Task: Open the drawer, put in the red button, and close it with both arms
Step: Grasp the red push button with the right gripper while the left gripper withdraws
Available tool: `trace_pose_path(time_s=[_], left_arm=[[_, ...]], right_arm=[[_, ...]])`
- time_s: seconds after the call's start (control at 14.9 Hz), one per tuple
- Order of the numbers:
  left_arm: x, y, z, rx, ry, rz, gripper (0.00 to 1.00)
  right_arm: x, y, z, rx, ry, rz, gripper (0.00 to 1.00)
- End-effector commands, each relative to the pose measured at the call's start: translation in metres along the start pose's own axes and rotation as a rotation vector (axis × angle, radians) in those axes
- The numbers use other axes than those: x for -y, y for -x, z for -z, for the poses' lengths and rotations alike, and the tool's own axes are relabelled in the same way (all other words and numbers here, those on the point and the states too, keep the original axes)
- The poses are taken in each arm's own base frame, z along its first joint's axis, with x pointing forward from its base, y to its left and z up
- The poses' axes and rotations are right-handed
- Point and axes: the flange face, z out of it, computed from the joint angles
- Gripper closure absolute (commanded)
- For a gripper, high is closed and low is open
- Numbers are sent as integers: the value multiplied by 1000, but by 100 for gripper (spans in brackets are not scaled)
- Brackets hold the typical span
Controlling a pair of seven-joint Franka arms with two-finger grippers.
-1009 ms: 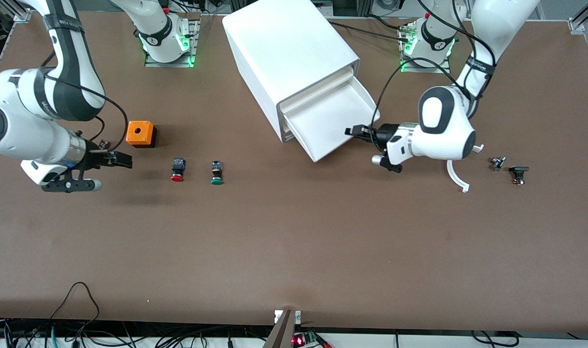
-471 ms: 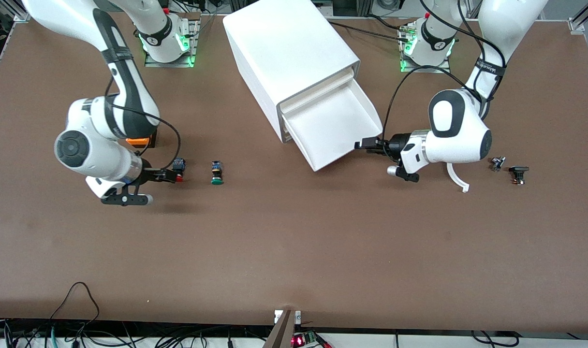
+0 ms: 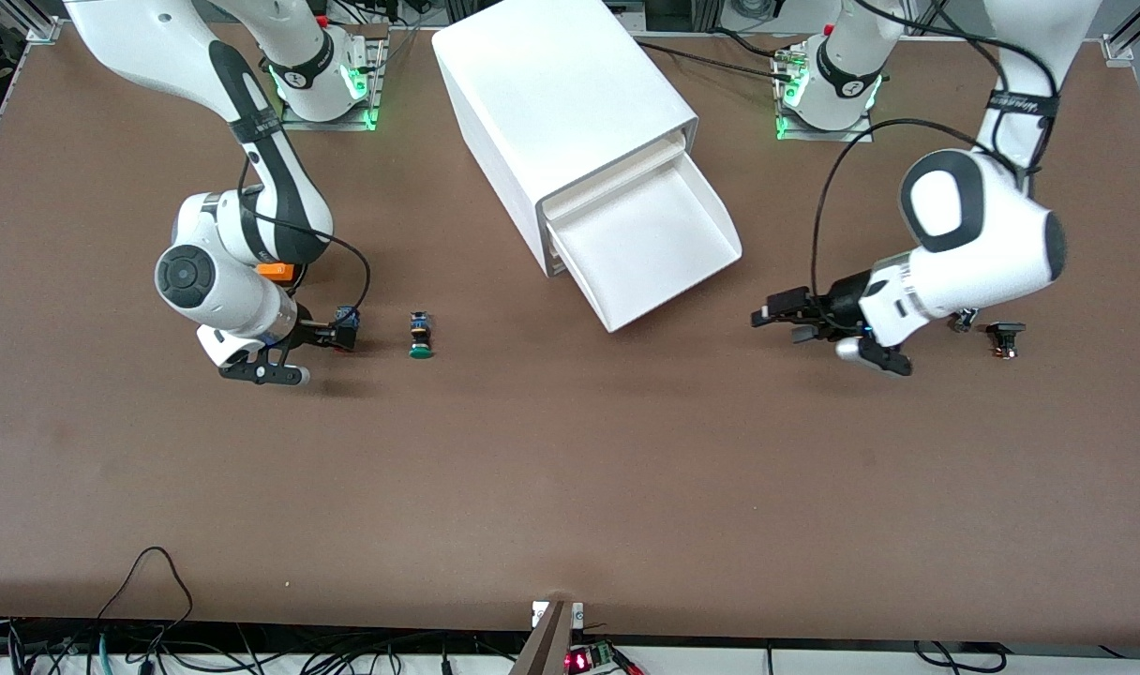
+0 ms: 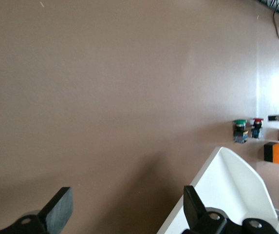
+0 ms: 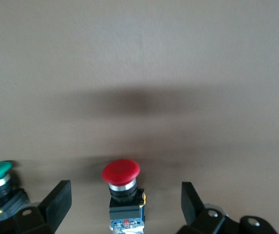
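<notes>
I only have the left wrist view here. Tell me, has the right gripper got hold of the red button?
Observer: Not yet. In the right wrist view the red button sits between the open fingers of the right gripper, with a gap on each side.
Operator: Is anything in the drawer?
Observer: The front view shows the drawer pulled out, with nothing in it.
Operator: And where is my own gripper?
Observer: The left gripper is open over the table, clear of the drawer, toward the left arm's end.
</notes>
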Motion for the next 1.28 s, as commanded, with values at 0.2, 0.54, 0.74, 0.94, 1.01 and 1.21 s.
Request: trace_pose_path(time_s=[0.2, 0.54, 0.74, 0.94, 1.01, 1.21], left_arm=[[-28, -1, 136, 41, -208, -144, 0], [-81, 11, 226, 143, -466, -69, 0], [-91, 28, 243, 156, -540, -73, 0], [-95, 25, 244, 138, -612, -124, 0], [-97, 24, 242, 140, -617, -130, 0], [-101, 20, 239, 112, -624, -152, 0]], right_arm=[[21, 34, -15, 5, -8, -32, 0], [13, 50, -37, -27, -11, -35, 0], [11, 53, -39, -29, -10, -32, 21], [13, 52, -38, -32, -11, -19, 53], [14, 52, -39, -30, -9, -17, 61], [15, 49, -36, -38, -11, -14, 72]])
